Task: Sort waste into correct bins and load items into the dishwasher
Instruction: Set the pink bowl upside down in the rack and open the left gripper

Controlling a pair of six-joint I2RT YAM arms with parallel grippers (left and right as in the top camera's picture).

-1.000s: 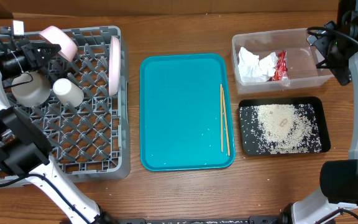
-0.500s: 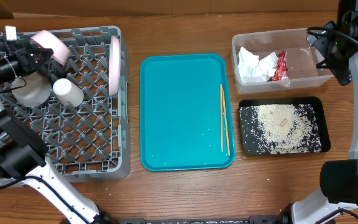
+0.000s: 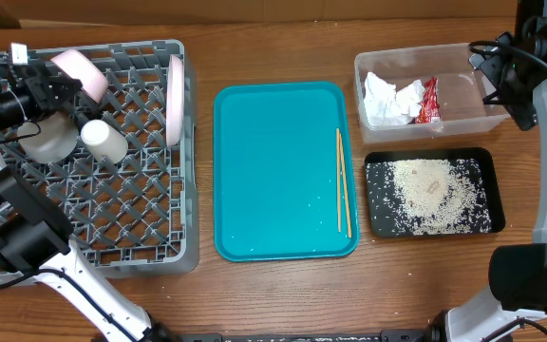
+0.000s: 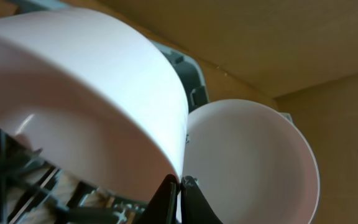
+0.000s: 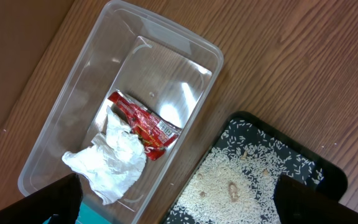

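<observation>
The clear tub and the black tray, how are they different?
The clear tub is see-through; the black tray is dark and solid. The clear tub holds a crumpled white napkin and a red wrapper; the black tray holds loose rice. The clear tub has taller walls; the black tray is shallow. Both are rectangles of similar size, sitting side by side.
</observation>
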